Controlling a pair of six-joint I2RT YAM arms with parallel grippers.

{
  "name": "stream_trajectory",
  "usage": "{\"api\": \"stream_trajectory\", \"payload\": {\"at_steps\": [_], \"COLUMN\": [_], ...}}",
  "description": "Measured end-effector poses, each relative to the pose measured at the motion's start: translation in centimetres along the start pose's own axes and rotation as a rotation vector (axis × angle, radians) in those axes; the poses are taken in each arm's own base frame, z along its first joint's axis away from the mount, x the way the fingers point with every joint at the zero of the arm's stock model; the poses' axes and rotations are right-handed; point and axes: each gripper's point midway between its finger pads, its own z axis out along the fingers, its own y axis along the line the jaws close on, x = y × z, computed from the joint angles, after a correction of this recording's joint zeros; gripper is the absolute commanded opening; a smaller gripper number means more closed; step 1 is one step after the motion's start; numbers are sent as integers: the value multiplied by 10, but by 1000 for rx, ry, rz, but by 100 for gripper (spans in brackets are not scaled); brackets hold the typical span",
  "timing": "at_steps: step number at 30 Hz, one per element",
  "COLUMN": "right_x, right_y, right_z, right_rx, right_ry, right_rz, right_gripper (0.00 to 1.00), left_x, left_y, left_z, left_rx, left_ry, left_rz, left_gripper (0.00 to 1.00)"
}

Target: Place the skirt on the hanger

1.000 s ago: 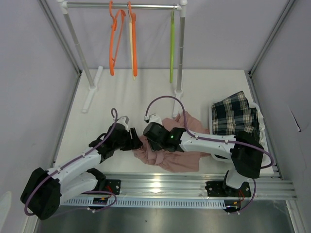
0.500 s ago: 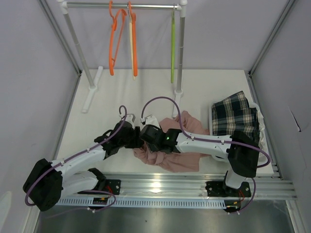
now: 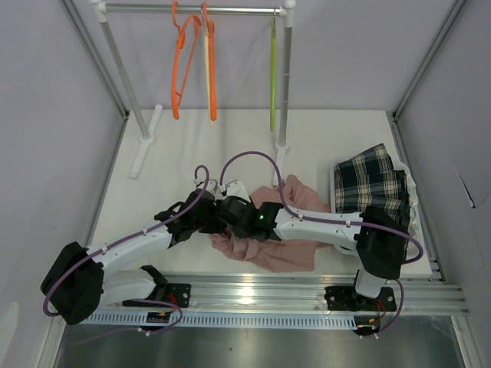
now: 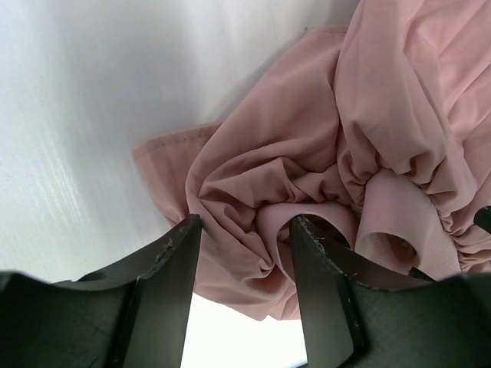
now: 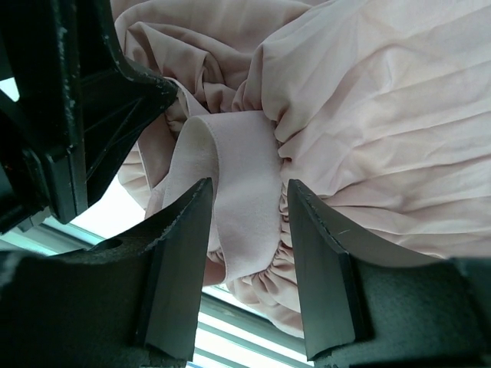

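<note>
While the skirt [image 3: 370, 184] is lying in the middle of the top view and the hanger [image 3: 207, 84] is hanging from the rail [image 3: 230, 10] at the top, the right gripper [image 5: 245, 192] is open over the waistband of the pink skirt [image 5: 368, 115]. The left gripper [image 4: 245, 230] is straddling a fold of it; I cannot tell whether its jaws are clamping.

The ruffled skirt lies left of the plaid cloth, hanger [image 3: 206, 84] on rail [image 3: 192, 10] behind.
</note>
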Motion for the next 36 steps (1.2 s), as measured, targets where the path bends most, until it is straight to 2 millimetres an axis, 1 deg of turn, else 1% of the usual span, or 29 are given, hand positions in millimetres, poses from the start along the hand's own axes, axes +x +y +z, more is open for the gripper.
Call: {"api": "stream_trajectory", "payload": {"at_steps": [1,5,7,10,13,15,17,18,19,21,22,25,26,27,29,30,33,36], "right_x": [0,1,2,8,12,13,11,11,11,9,8,4,3,1,0,-1,-5,-9], "right_y": [0,3,5,4,2,1,-1,-2,-3,-5,-5,-8,-9,-11,-13,-14,-19,-24], "right_z": [1,5,8,14,19,19,19,19,19,17,16,10,8,6,1,-1,-10,-18], "right_rx": [1,1,4,15,33,44,53,57,62,68,71,76,78,79,80,80,85,93], "right_ry": [1,8,13,28,41,41,34,32,30,22,18,6,1,-4,-11,-15,-33,-49], "right_rz": [-2,-18,-25,-34,-43,-42,-41,-41,-40,-36,-33,-22,-18,-14,-7,-3,9,27], "right_gripper": [48,47,46,40,32,27,24,23,19,15,12,5,4,3,1,0,0,0], "left_x": [0,0,0,3,6,7,7,7,7,7,7,7,7,6,4,2,-4,-10], "left_y": [0,-1,-1,-1,-1,-1,-3,-4,-5,-6,-6,-8,-9,-10,-12,-13,-17,-15], "left_z": [0,0,0,2,4,5,5,5,5,5,5,6,6,6,6,6,5,2], "left_rx": [-1,-1,0,-3,-2,1,9,16,22,28,29,35,39,41,46,50,55,32], "left_ry": [2,5,7,19,35,38,39,40,41,42,43,50,53,53,52,49,40,32], "left_rz": [5,10,11,19,23,23,23,23,22,29,30,39,41,43,52,56,61,63], "left_gripper": [52,50,45,41,37,33,32,30,29,27,24,20,18,11,5,0,0,0]}}
